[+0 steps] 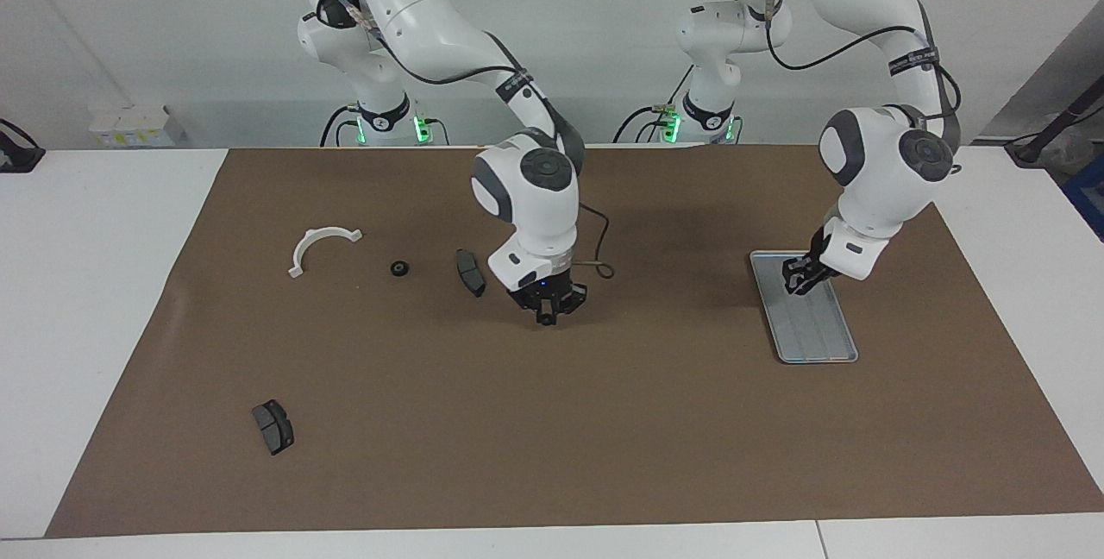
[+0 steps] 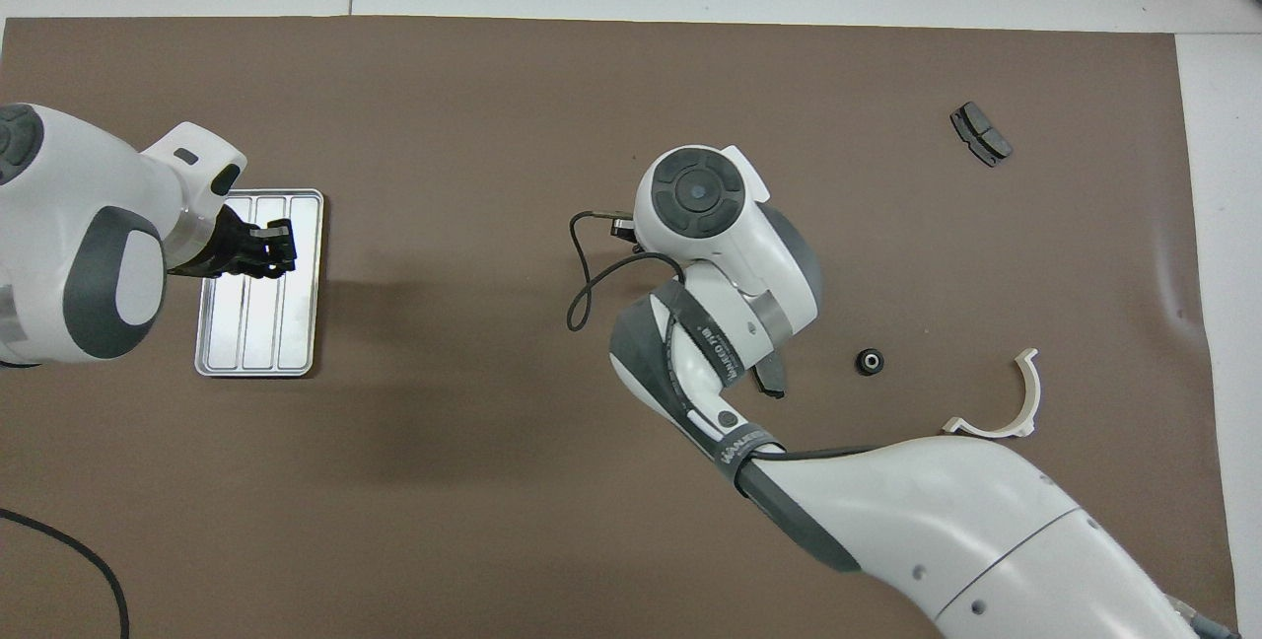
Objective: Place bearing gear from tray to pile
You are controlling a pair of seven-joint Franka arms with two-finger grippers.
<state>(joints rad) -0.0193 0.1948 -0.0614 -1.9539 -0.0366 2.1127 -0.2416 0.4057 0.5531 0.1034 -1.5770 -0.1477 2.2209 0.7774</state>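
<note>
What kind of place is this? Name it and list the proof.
Most likely a robotics lab test bench, not a working shop. Two white robot arms stand at a table covered with a brown mat, on which lie only a metal tray, brake pads, a small black round part and a white bracket.

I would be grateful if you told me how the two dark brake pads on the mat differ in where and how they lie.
One brake pad lies near the robots, beside the small black bearing gear and the raised right gripper; the other brake pad lies alone, much farther from the robots. In the overhead view the first is largely covered by the right arm, while the second shows whole. Both are dark grey and rest flat on the brown mat.
</note>
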